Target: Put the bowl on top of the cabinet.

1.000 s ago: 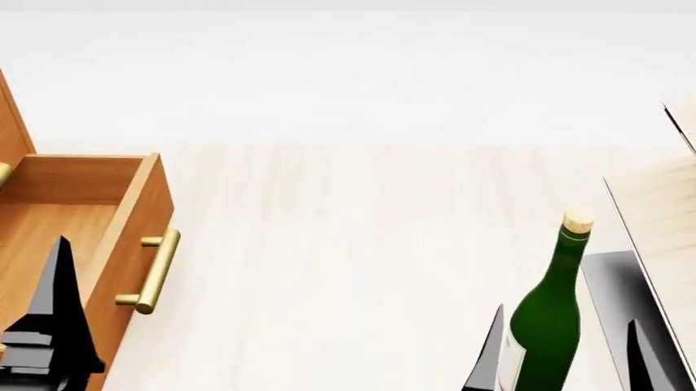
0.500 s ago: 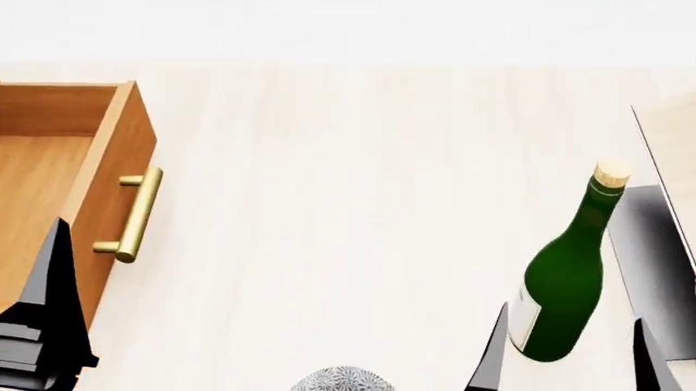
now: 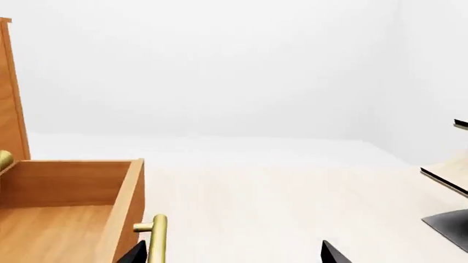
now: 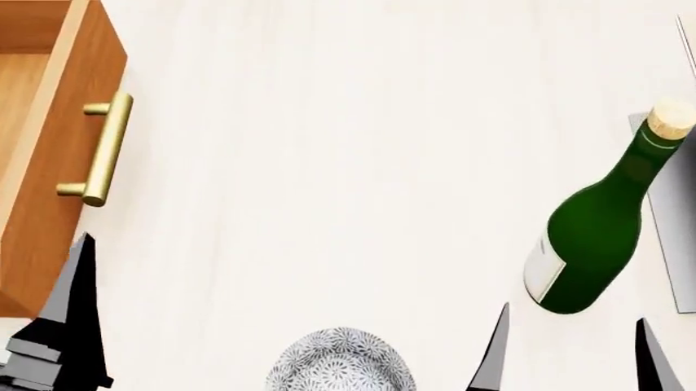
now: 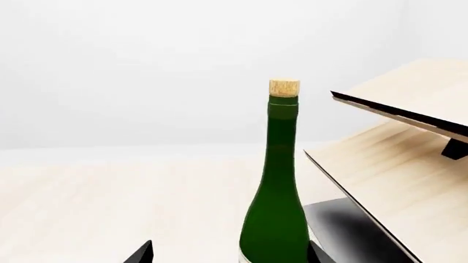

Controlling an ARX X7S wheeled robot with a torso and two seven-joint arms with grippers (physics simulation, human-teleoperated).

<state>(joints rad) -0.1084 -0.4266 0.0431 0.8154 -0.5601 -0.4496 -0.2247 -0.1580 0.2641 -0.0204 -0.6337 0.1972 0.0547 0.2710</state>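
The speckled white-grey bowl [image 4: 341, 363] stands on the pale table at the head view's lower edge, between my two arms and touched by neither. The orange-brown cabinet [image 4: 60, 155] is at the left with a drawer pulled out and a brass handle [image 4: 101, 150]. Its top is out of view. My left gripper [image 3: 232, 255] is open and holds nothing, one of its fingers [image 4: 77, 301] lying beside the drawer front [image 3: 124, 208]. My right gripper [image 4: 571, 358] is open to the right of the bowl, and in its wrist view this gripper [image 5: 228, 255] faces the green bottle.
A green corked bottle [image 4: 596, 232] stands just beyond my right gripper; the same bottle [image 5: 277, 208] fills the middle of the right wrist view. A pale slatted rack [image 5: 395, 164] on a dark base [image 4: 672, 204] is right of it.
The head view has swung downward, so cabinet and bottle slid up the picture. The bowl has come further into view at the lower edge. Both grippers keep their places and stay open.
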